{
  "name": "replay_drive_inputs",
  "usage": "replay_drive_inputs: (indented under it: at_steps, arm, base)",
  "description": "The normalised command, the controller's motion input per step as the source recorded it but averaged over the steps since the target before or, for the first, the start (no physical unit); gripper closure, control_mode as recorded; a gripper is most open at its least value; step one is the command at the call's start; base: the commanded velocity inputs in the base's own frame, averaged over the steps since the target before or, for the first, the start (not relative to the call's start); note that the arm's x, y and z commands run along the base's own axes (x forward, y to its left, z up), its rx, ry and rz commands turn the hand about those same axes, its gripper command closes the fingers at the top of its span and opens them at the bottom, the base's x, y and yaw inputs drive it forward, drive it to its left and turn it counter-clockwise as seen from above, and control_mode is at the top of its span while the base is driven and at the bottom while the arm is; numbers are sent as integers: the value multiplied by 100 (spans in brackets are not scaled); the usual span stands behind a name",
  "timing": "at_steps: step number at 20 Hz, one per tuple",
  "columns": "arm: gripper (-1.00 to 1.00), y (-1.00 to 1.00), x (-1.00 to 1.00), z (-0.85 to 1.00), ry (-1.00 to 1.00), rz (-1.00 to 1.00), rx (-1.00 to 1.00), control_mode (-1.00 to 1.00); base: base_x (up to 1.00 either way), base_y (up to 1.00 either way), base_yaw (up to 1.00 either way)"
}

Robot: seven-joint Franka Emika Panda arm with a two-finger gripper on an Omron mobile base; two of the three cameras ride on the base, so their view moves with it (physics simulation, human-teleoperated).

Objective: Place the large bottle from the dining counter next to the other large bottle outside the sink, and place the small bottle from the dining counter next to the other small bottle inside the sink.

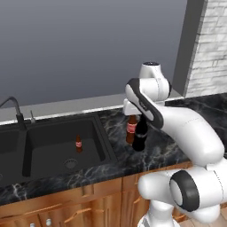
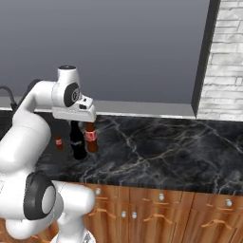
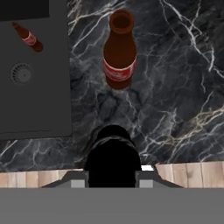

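The gripper [image 3: 113, 175] comes straight down over the large bottle [image 1: 141, 135] and is clamped around its neck, its fingers [image 3: 74, 178] pressed against either side of the black top, so the jaws stand only as far apart as the neck is thick. Seen through the hand view, the black bottle sits right between the finger tips, its round shoulder swelling out below them.

The large bottle is held upright above the black marble worktop [image 2: 156, 147], long axis vertical, cap pointing up into the hand. The other large bottle [image 1: 131, 129], brown with a red label, stands upright too, open mouth upward; in the hand view it lies at twelve o'clock from the black one, just beside it. In the left base view the two overlap, the black one in front; I cannot tell whether they touch.

The sink [image 1: 53, 146] lies at about ten o'clock in the hand view, with a small brown bottle [image 1: 78, 144] upright in its basin, near the drain.
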Motion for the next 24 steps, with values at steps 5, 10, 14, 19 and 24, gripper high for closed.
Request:
replay_drive_inputs:
  at_steps: [5,10,14,19,24]
  arm:
    - [100,-1,28,-29,5,0,-3,-100]
    - [100,-2,10,-28,5,0,0,-100]
    - [100,-1,3,-26,6,0,0,-100]
    - [100,-5,0,-25,3,0,0,-100]
    - [100,-4,0,-25,0,0,0,-100]
  base:
    - [0,0,0]
    - [0,0,0]
    - [0,0,0]
    - [0,0,0]
    - [0,0,0]
